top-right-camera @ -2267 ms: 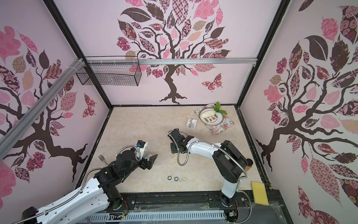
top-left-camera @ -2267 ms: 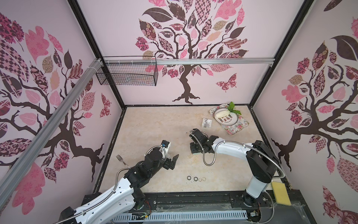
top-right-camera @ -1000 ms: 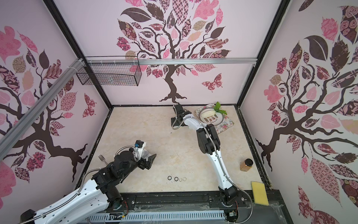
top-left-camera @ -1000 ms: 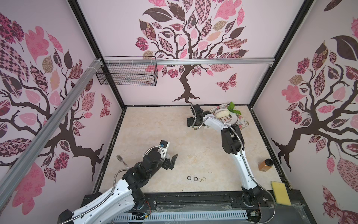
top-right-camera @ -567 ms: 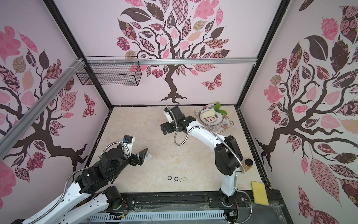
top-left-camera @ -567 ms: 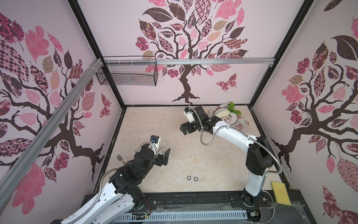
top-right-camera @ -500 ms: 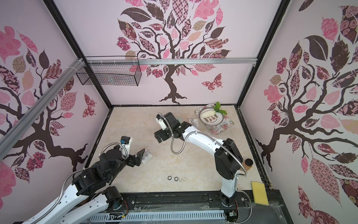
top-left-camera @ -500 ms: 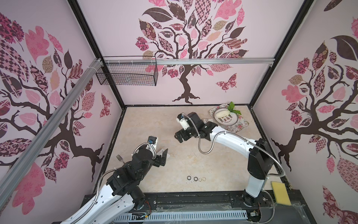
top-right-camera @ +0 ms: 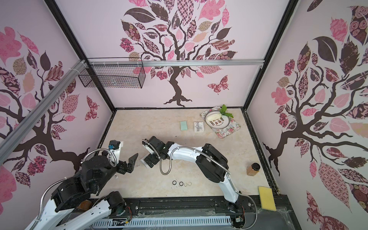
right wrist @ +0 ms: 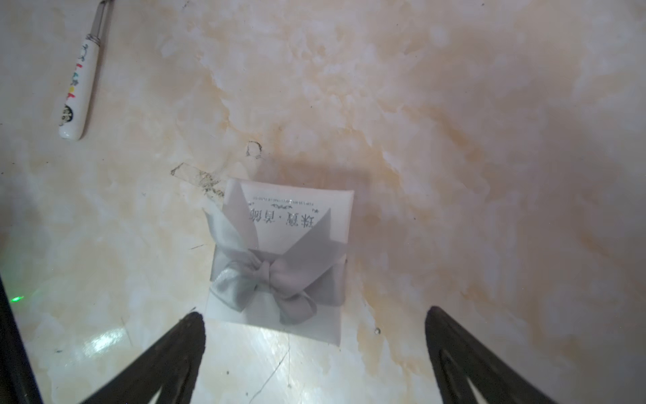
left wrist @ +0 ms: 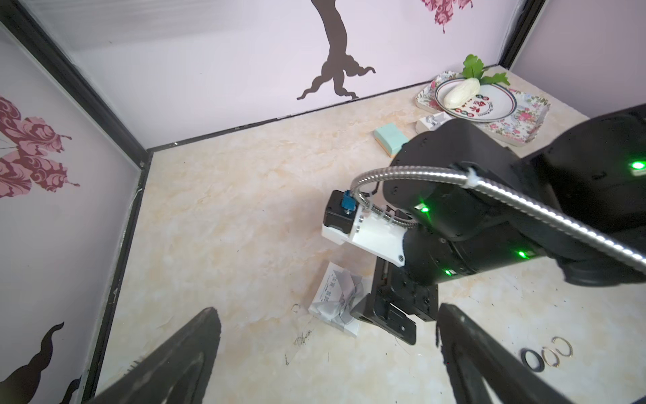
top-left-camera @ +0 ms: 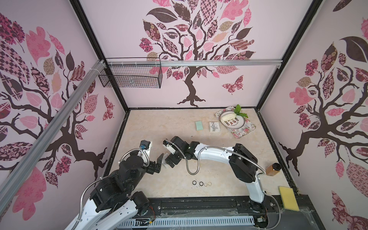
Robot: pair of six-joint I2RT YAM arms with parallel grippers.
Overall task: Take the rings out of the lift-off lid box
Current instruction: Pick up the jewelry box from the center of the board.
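Looking down in both top views, we see four rings in a short row on the desk near its front edge, two dark and two pale, well apart from both arms. Farther back and to the left, the right claw hangs over a small white box, with the left claw just beside it. A teal box lies near the back wall. In the left wrist view, the left claw has its jaws wide apart and grips nothing. The white box sits on the desk beyond them, with the right claw at its edge, and three of the rings show off to one side. In the right wrist view, the right claw is also spread wide and empty. The white box, with a grey bow on top, lies between its fingers but apart from both. A white-handled utensil rests farther off.
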